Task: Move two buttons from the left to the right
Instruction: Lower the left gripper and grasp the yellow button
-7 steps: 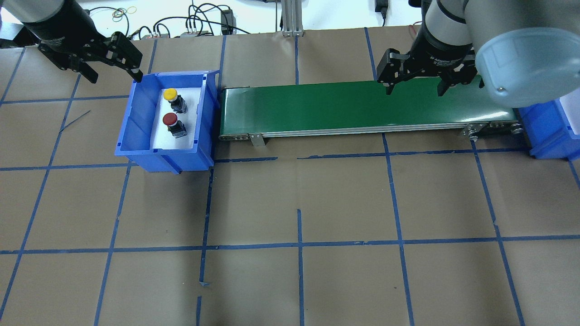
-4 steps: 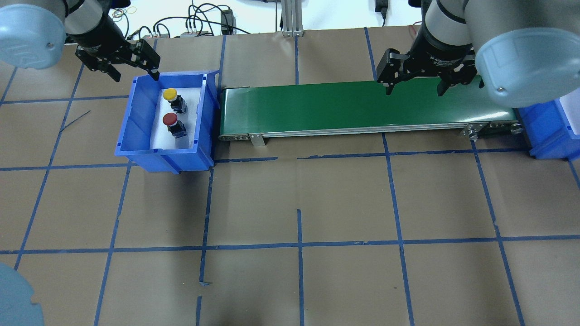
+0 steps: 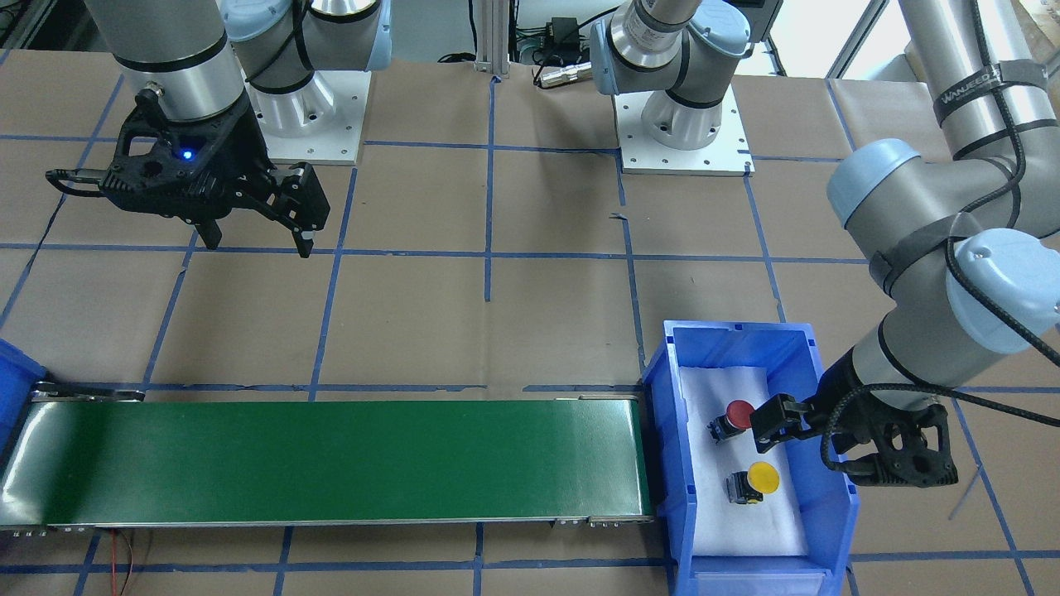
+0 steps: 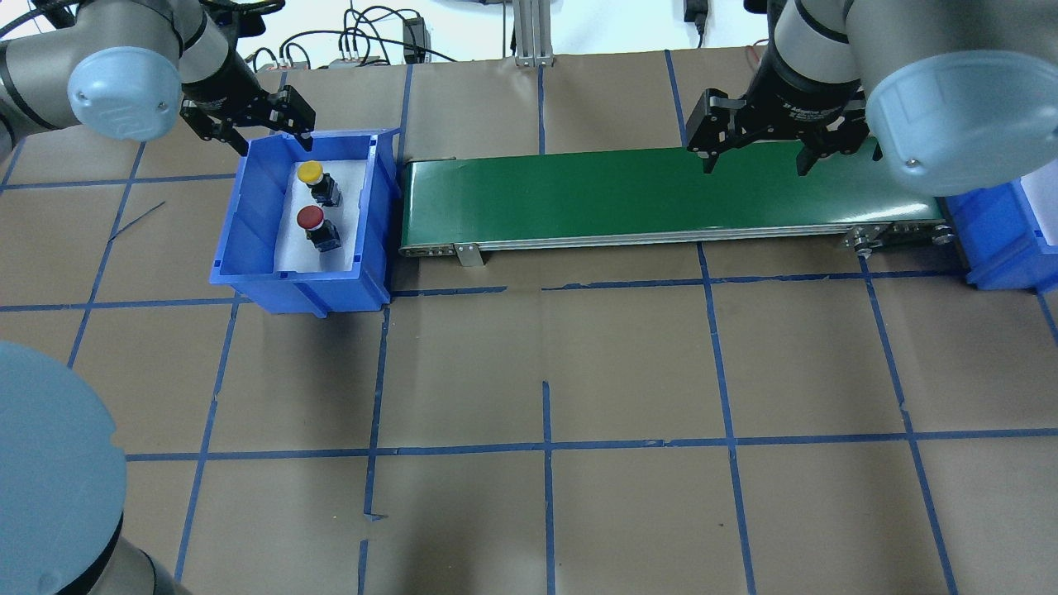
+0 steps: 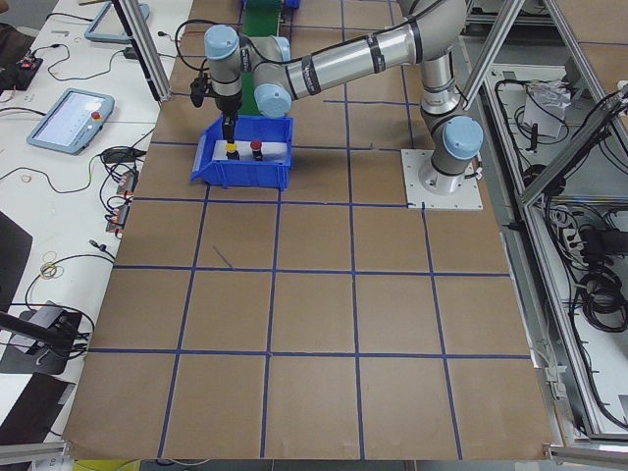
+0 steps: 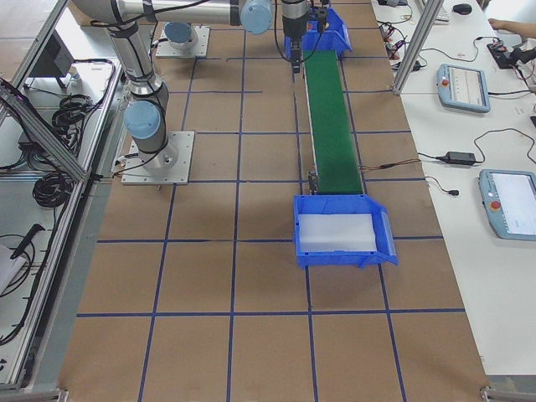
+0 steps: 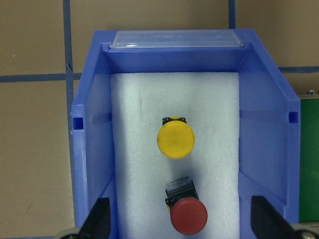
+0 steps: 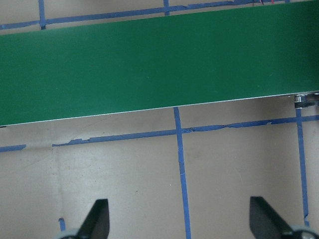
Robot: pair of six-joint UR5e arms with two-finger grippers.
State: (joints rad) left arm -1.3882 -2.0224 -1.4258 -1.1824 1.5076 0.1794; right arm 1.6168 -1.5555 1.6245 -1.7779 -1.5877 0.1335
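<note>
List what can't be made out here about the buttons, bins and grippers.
- Yellow-capped push-button: left wrist view, its cap hides most of the black body.
- Red-capped push-button: exterior left view, too small for detail.
- Right-hand blue plastic bin: overhead view, cut by the frame edge and covered by the right arm's elbow.
- Left gripper: overhead view, fingertips above or below the left blue bin rim, cannot tell.

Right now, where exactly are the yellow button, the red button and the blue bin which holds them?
yellow button (image 7: 175,140), left wrist view, middle of its round cap.
red button (image 7: 188,216), left wrist view, middle of its cap.
blue bin (image 7: 261,134), left wrist view, inner face of one side wall.
</note>
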